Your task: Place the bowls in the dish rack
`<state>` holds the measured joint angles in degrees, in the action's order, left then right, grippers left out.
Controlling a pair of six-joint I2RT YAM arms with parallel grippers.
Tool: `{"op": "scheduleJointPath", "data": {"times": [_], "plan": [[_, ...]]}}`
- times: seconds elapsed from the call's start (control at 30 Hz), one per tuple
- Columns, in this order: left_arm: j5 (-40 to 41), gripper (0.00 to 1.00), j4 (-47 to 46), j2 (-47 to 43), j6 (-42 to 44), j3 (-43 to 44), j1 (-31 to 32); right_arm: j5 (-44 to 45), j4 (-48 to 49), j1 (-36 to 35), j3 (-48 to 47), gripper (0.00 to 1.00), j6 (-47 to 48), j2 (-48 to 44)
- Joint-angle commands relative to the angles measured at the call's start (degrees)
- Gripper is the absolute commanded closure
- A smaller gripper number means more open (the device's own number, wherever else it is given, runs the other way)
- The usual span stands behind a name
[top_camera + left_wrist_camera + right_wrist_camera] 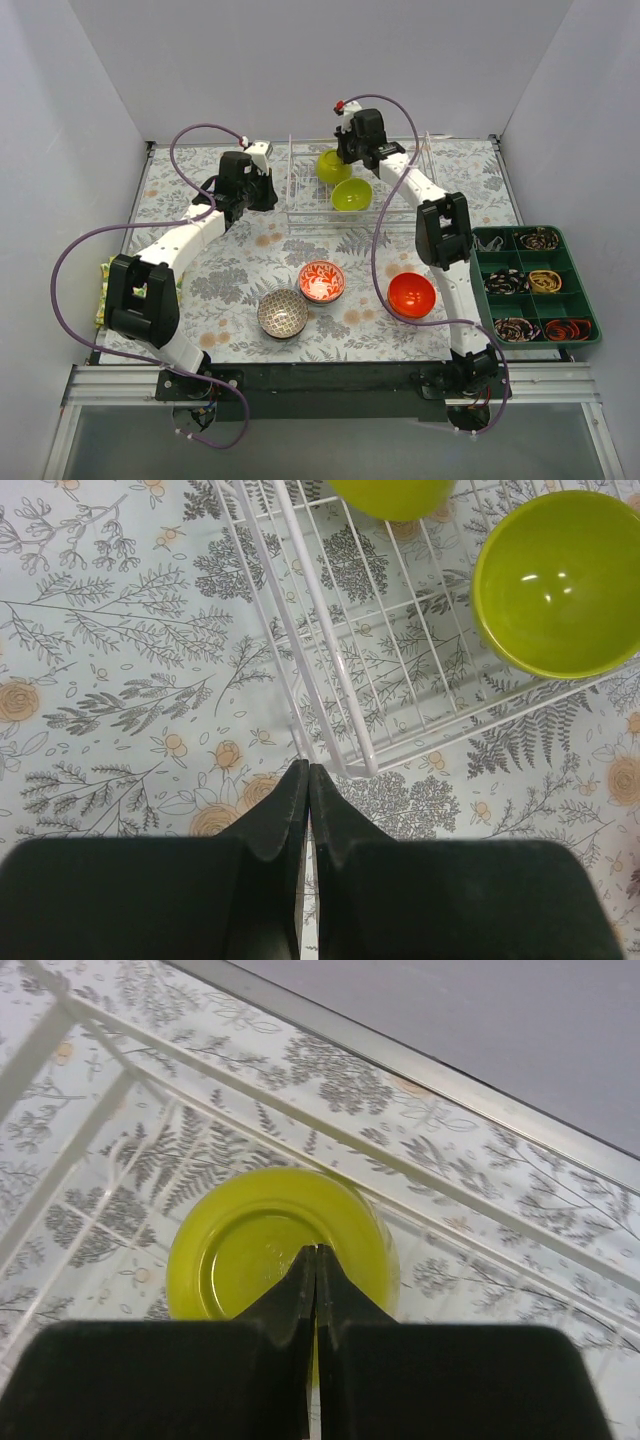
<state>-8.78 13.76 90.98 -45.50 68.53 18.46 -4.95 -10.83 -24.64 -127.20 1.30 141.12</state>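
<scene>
Racking step: right gripper seemingly pinches upside-down lime-green round bowl in silvery wire dish rack; next probably needs release.

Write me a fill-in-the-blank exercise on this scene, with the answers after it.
The dish rack holds ____ lime-green bowls. Outside it, ____ other bowls lie on the table. The compartmented tray at the table's right edge is dark ____.
Missing words: two; three; green.
</scene>
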Motion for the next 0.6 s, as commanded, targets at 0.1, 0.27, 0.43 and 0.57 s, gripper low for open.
{"op": "scheduleJointPath", "data": {"times": [0.1, 0.27, 0.43, 0.57], "plan": [[-3.17, 1.00, -1.36, 0.69, -1.88, 0.82, -0.18, 6.25, -4.64, 5.30, 6.95, 0.99, 4.41, -4.62], [-3.88, 1.00, -1.89, 0.78, -2.49, 0.55, -0.18, 8.46, -5.25, 7.06, 11.35, 0.99, 6.61, -7.69], [-3.97, 1.00, -2.68, -0.27, -2.76, -0.50, -0.18, 10.57, -5.25, 8.47, 14.16, 0.99, 8.54, -9.28], [-3.79, 1.00, -3.21, -1.33, -3.11, -1.73, -0.18, 13.47, -5.25, 9.00, 15.92, 0.99, 10.39, -10.69]]}}
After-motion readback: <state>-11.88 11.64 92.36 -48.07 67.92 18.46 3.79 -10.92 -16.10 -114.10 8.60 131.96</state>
